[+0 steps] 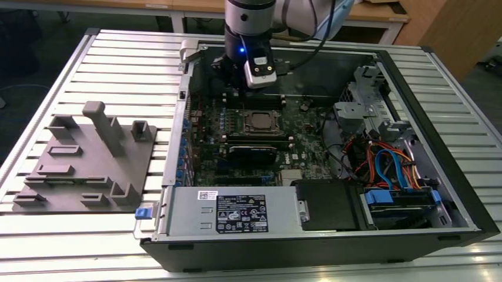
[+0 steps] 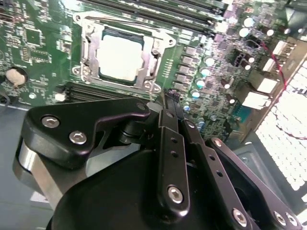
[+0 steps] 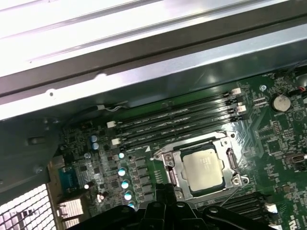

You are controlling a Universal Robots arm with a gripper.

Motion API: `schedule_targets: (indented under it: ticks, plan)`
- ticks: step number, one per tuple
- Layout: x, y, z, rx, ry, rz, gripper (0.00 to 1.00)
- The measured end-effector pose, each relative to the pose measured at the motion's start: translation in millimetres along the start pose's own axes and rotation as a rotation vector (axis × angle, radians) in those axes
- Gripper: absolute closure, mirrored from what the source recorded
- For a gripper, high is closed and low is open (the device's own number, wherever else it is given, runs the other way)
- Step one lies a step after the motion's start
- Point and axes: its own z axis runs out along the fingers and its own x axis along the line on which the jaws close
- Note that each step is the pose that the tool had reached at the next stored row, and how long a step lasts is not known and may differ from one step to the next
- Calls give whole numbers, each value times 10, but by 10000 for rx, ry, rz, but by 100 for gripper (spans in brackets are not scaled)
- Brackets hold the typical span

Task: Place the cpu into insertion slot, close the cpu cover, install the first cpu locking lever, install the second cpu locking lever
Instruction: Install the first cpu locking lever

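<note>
And we're over the open computer case (image 1: pixel 314 255) on the slatted desk (image 1: pixel 126 64), with the arm (image 1: pixel 249 23) reaching down towards the motherboard (image 2: pixel 33 52). In the second wrist view the tool (image 2: pixel 171 98) has its fingers (image 2: pixel 165 143) drawn together to a closed tip, and nothing is held between them. The tip sits just beside one corner of the socket, apart from the chip.

The cpu (image 2: pixel 120 58) is seated in the insertion slot (image 2: pixel 122 34), flat and square. The cpu cover (image 2: pixel 90 52) lies down over it, with the pale metal top showing through the window. The first wrist view shows the same thing: the chip (image 3: pixel 203 170) framed in silver. A thin lever rod (image 3: pixel 192 142) runs along one edge, but I can't tell whether it is latched.

In the exterior view the grey labelled power supply box (image 1: pixel 235 214) sits at the near edge, and a grey fixture (image 1: pixel 86 164) stands on the exterior view's left.
</note>
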Motion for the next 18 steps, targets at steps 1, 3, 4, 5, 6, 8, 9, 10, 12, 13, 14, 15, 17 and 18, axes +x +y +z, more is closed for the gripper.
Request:
schedule_targets:
  ticks: [1,3,4,5,6,8,9,10,12,13,14,15,17,18]
  plan:
    - [8,-2,0,-2,-7,-2,90]
    - [10,-2,0,-3,-9,-4,90]
    - [10,-3,0,-2,-9,-4,90]
    - [10,-3,0,-2,-9,-4,90]
    - [11,-3,0,-3,-9,-4,90]
    - [11,-3,0,-2,-9,-4,90]
    - [11,-3,0,-2,-9,-3,90]
    - [11,-3,0,-2,-10,-3,90]
    - [12,-3,0,-2,-9,-3,90]
    - [12,-3,0,-2,-9,-3,90]
    - [12,-3,0,-2,-9,-8,90]
    - [13,-4,0,-1,-6,-61,90]
    - [13,-4,2,5,15,-392,90]
    - [13,-4,4,8,28,-584,90]
